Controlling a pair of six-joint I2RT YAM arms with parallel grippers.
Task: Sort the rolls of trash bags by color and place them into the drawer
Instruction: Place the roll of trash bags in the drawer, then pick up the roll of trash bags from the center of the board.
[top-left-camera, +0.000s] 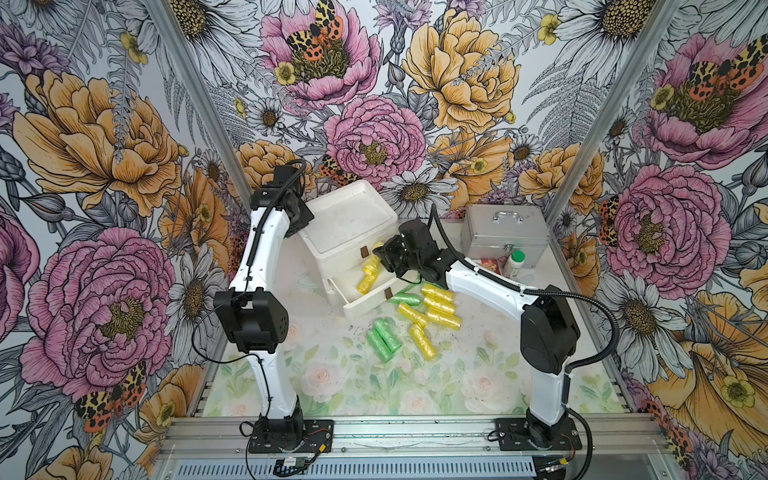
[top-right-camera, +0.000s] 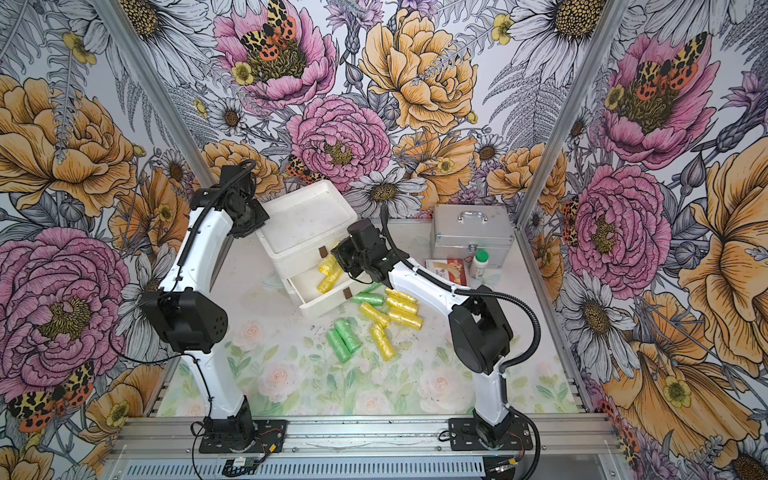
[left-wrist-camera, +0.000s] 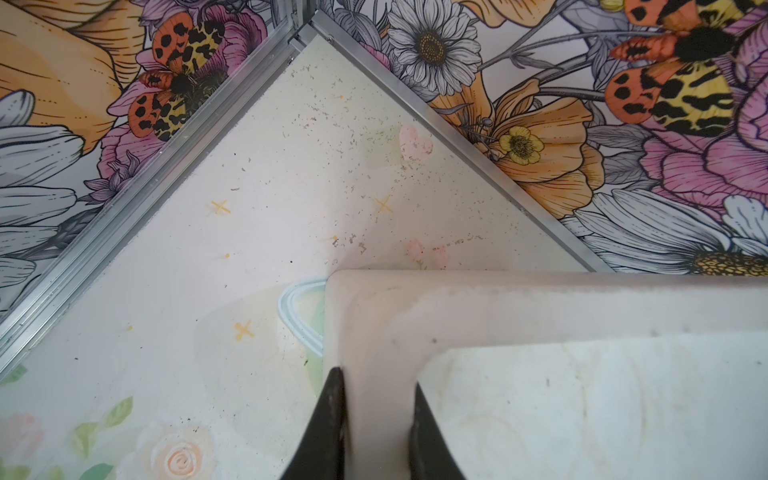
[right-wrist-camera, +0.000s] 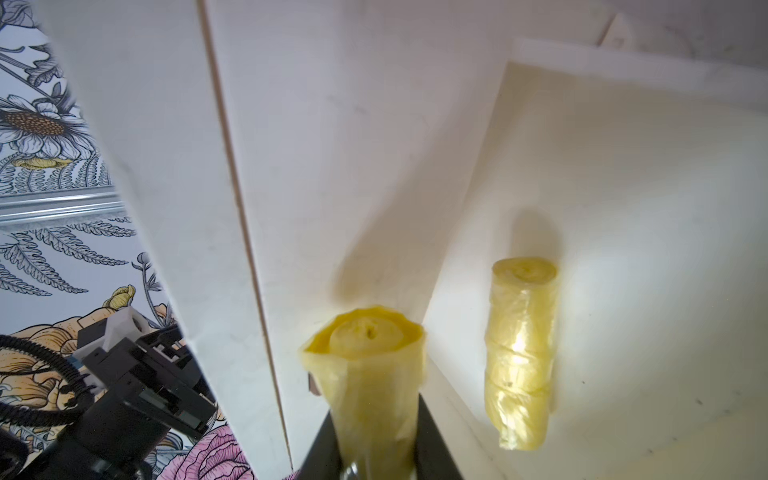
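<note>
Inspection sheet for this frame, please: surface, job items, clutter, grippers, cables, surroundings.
Surface: floral mat, speckled with dirt.
Job's things: yellow roll in the open drawer; loose yellow rolls and green rolls on the mat; no lilac seen.
Clutter: metal case, green-capped bottle, red packet.
Grippers: left gripper shut on white cabinet rim; right gripper shut on held yellow roll at the drawer.
Cables: black conduit along both arms.
Surroundings: floral walls, aluminium frame.

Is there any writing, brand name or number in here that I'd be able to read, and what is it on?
Nothing here reads clearly.
White bottle label: too small and blurred.
Red and gold packet: print too blurred.
Yellow crosses on the mat: plain marks, no letters.
</note>
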